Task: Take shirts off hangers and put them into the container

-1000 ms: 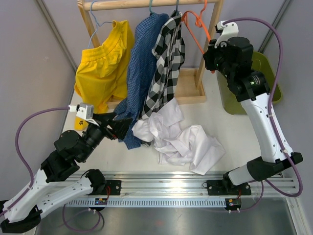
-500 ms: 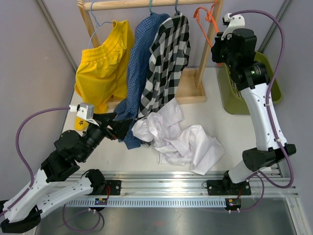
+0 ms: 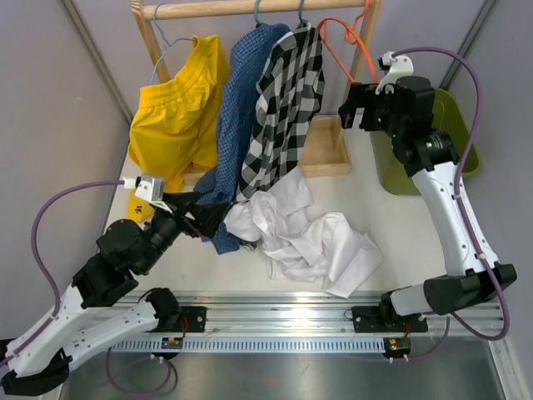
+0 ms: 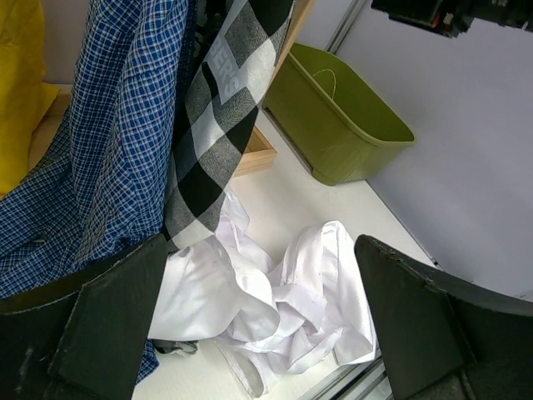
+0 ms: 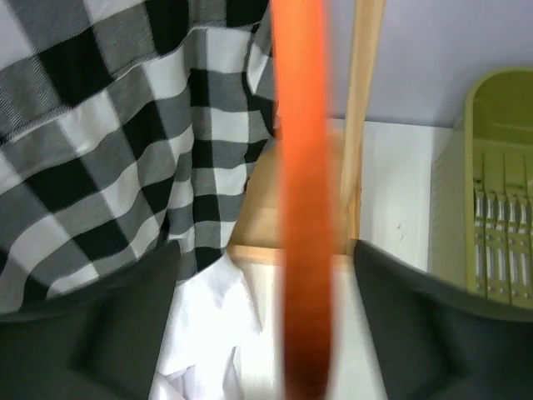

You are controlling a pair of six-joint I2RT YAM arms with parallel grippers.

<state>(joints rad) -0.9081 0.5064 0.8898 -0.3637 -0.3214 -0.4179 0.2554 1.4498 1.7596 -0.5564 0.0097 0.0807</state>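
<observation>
The white shirt (image 3: 310, 239) (image 4: 287, 308) lies crumpled on the table. The black-and-white plaid shirt (image 3: 287, 100) (image 5: 125, 125) and the blue checked shirt (image 3: 237, 108) (image 4: 117, 142) hang from the rail. A bare orange hanger (image 3: 340, 40) (image 5: 304, 208) dangles beside the plaid shirt, blurred, passing between the fingers of my open right gripper (image 3: 350, 107) (image 5: 266, 321) without being held. My left gripper (image 3: 200, 215) (image 4: 258, 325) is open by the blue shirt's hem, facing the white shirt. The olive-green container (image 3: 466, 146) (image 4: 337, 117) (image 5: 500, 183) stands at the right, partly behind my right arm.
A yellow garment (image 3: 179, 108) hangs at the rail's left end. The wooden rail frame (image 3: 250, 7) has an upright post (image 3: 356, 79) close to my right gripper and a flat base tray (image 3: 326, 154). Grey walls close in on both sides.
My right gripper has opened and let go of the orange hanger, then dropped down and left. The hanger now swings free near the rail. The left arm has barely moved.
</observation>
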